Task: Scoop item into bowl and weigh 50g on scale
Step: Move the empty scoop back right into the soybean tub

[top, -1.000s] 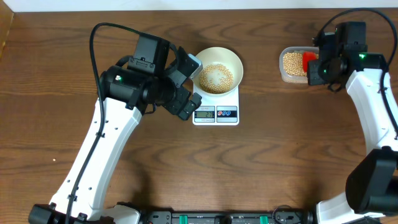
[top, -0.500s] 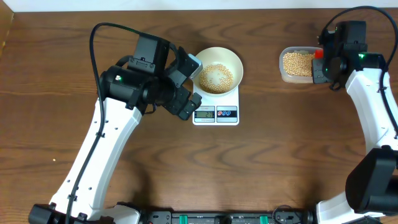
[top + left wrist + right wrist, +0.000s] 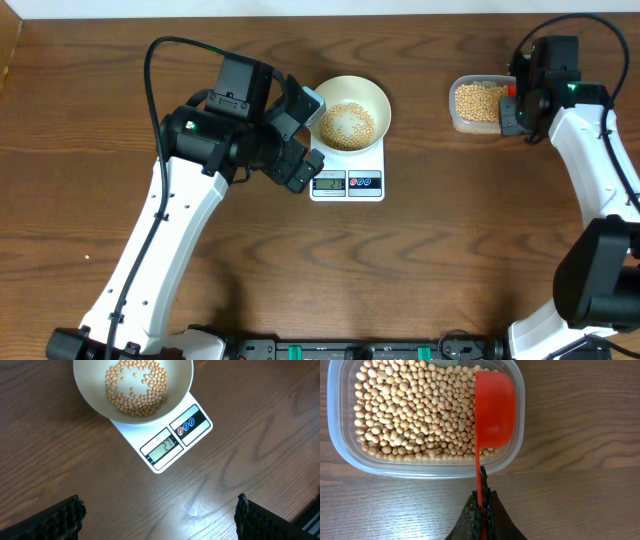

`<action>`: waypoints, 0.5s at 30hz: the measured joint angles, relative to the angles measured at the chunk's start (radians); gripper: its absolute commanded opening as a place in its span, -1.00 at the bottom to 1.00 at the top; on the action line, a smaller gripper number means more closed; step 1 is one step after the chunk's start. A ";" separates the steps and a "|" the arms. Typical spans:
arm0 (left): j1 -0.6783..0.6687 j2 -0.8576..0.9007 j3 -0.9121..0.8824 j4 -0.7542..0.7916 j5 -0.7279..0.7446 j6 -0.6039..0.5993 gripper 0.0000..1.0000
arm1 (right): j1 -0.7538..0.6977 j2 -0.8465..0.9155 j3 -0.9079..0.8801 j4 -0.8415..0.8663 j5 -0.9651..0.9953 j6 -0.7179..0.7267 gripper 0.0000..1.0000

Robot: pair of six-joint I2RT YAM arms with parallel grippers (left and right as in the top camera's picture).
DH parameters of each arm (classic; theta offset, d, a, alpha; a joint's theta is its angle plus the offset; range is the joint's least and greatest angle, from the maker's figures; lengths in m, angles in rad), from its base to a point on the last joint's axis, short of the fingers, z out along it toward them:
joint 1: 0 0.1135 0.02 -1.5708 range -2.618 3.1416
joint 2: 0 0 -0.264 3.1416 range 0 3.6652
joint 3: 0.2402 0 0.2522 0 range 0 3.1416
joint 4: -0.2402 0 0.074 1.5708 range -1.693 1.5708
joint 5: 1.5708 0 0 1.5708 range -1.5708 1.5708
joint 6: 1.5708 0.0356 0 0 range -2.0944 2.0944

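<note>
Beans [image 3: 347, 124]: a thin layer in the bowl [image 3: 375, 98], centre patch bare, so prob. short of target. My read is more scoops are needed. Bowl sits on the scale [image 3: 347, 183], on its far part, leaving the display [image 3: 162, 449] & three round buttons [image 3: 187, 425] uncovered at the near edge so the reading is in sight. Digits are lit and read about 27.

Bean stock [image 3: 410, 415] is in the clear tub [image 3: 340, 445], far right on the bench [image 3: 450, 260], well apart from the scale. Tub looks approx. full across its floor.

Red scoop [image 3: 495, 407] hangs over the tub's right side, cup above the beans, handle running back toward the wrist cam. No beans show on the red face; can't tell if that's the hollow or the back. Judgement: it's lined up for a dip, load not yet taken.

Right claw [image 3: 482, 510]: fingers pressed together, clamped on the scoop handle near its end. A long reach keeps the claw itself clear of the tub rim. Right arm comes up the right edge of the bench, wrist bent left over the tub.

Left claw [image 3: 160, 515]: fingers wide apart, holding nothing, hovering just left of bowl & scale w/o touching. Cam looks down on the display, prob. parked there to watch the reading or steady the bowl if req'd. Left arm rises from the near-left, elbow high, forearm angled right toward the scale.
</note>
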 measured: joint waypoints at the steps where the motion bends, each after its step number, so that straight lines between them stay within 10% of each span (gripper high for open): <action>1: 0.000 0.000 0.000 0.000 0.000 0.000 0.96 | 0.000 0.001 0.000 0.000 0.000 0.000 -0.98; 15: 0.000 0.000 0.000 0.000 0.000 0.000 0.96 | 0.000 0.050 0.000 0.013 -0.145 0.054 -0.98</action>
